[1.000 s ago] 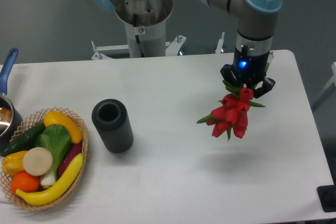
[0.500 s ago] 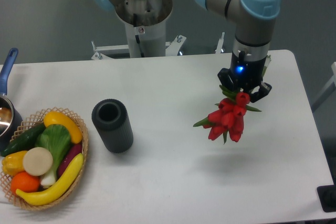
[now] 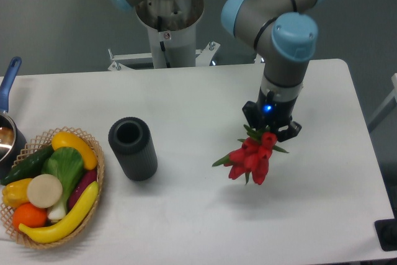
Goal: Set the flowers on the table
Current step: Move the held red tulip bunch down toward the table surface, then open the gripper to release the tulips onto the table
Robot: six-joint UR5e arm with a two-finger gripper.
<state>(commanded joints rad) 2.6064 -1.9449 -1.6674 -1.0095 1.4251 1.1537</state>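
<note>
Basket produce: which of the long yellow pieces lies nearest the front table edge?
The banana, curving along the basket's front rim; the other long yellow piece sits at the back.

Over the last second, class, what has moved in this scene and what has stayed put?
The gripper, still shut on the flowers, has carried them left and toward the camera over the table. Nothing was let go. The black cylinder, the wicker basket of toy produce and the pot have not moved.
</note>
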